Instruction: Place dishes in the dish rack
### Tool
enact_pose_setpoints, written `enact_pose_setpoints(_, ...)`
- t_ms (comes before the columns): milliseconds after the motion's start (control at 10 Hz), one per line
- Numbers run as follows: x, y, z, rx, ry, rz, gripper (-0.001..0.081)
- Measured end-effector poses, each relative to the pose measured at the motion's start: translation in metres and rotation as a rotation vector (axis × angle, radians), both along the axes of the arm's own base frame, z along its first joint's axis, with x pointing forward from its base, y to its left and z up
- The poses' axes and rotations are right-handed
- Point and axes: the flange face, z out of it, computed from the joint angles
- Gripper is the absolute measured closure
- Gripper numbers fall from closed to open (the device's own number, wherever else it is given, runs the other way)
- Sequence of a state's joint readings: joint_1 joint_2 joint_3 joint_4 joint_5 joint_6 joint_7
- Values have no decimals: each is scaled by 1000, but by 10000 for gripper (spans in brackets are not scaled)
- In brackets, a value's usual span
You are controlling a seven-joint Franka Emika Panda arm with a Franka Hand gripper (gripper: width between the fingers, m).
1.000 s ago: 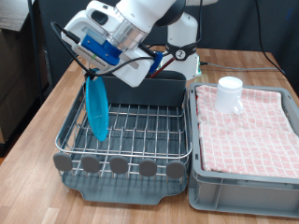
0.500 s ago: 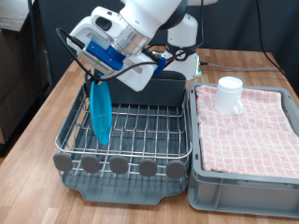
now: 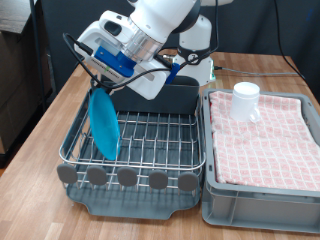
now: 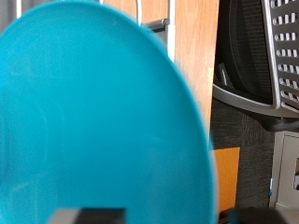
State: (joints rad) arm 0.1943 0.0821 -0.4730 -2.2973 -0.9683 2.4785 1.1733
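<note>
The bright-blue plate [image 3: 103,124] stands on edge in the silver wire dish rack [image 3: 150,135] near the rack's side at the exterior view's left, leaning with its face showing. It fills the wrist view [image 4: 93,112]. My gripper [image 3: 101,84] is just above the plate's top rim, and its fingers are nearly closed on the rim, just starting to open. The white mug [image 3: 246,100] stands upside down on the pink checked cloth at the exterior view's right. I cannot see the wooden spoon.
The grey crate [image 3: 262,195] lined with pink checked cloth sits right beside the rack. A tall grey caddy [image 3: 168,96] stands at the rack's far end. Round tabs [image 3: 127,177] line the rack's near edge. The wooden table [image 3: 40,160] lies around both.
The plate was hanging edge-on from the gripper. It now rests lower in the rack and leans over, showing its face. The gripper has barely moved.
</note>
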Motion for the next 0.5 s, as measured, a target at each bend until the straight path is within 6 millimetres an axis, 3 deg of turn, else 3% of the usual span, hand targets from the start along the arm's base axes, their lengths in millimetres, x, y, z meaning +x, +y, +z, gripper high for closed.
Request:
enact_pose_setpoints(100, 1, 1, 1, 6, -8, 6, 496)
enact_pose_setpoints(200, 3, 2, 3, 30, -23, 21, 496)
enact_pose_setpoints(300, 5, 2, 5, 72, -31, 40, 328)
enact_pose_setpoints(400, 7, 1, 9, 115, -28, 48, 328)
enact_pose_setpoints(500, 8, 0, 13, 159, -21, 52, 144)
